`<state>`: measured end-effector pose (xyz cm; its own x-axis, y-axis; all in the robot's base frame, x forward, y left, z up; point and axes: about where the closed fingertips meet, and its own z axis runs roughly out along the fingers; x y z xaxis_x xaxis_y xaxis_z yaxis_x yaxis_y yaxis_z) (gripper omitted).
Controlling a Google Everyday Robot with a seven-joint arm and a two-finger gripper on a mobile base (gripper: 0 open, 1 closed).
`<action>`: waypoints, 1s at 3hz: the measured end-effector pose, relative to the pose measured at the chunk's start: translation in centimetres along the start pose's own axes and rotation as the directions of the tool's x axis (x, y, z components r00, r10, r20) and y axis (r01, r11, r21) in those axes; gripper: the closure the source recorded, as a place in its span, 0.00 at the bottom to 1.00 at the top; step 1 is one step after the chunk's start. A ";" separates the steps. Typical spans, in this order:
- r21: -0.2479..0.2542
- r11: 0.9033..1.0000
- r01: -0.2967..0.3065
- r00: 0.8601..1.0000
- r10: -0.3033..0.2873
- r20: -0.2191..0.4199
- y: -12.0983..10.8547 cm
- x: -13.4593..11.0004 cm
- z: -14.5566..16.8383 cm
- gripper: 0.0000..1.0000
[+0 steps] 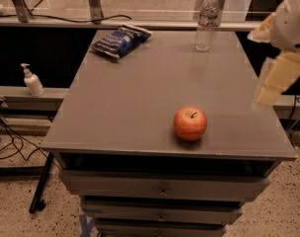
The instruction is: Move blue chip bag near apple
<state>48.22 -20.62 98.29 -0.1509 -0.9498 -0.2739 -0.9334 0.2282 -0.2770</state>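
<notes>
The blue chip bag point(120, 40) lies flat at the far left corner of the grey table point(125, 107). It is dark navy with white lettering and pale ends. The red-orange apple point(190, 124) stands upright near the table's front edge, right of centre, stem up. The bag and the apple are far apart. My gripper point(277, 80) hangs at the right edge of the view, above the table's right side, to the right of the apple and higher than it. It holds nothing that I can see.
A clear plastic water bottle point(207, 21) stands upright at the table's far right. A soap dispenser point(31, 80) sits on a low ledge to the left. Cables point(7, 142) lie on the floor at the left. Drawers point(162, 189) are under the tabletop.
</notes>
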 end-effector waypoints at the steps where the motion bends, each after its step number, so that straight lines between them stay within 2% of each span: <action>1: -0.029 0.995 0.097 0.984 -0.091 0.153 -6.5 -4.1 4.6 0.00; 2: -0.046 0.990 0.136 0.950 -0.117 0.290 -10.9 -8.1 7.8 0.00; 3: 0.008 0.991 0.131 0.936 -0.126 0.330 -12.9 -9.0 6.3 0.00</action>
<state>63.70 -13.63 98.56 0.0839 -0.8469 -0.5251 -0.9426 0.1034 -0.3174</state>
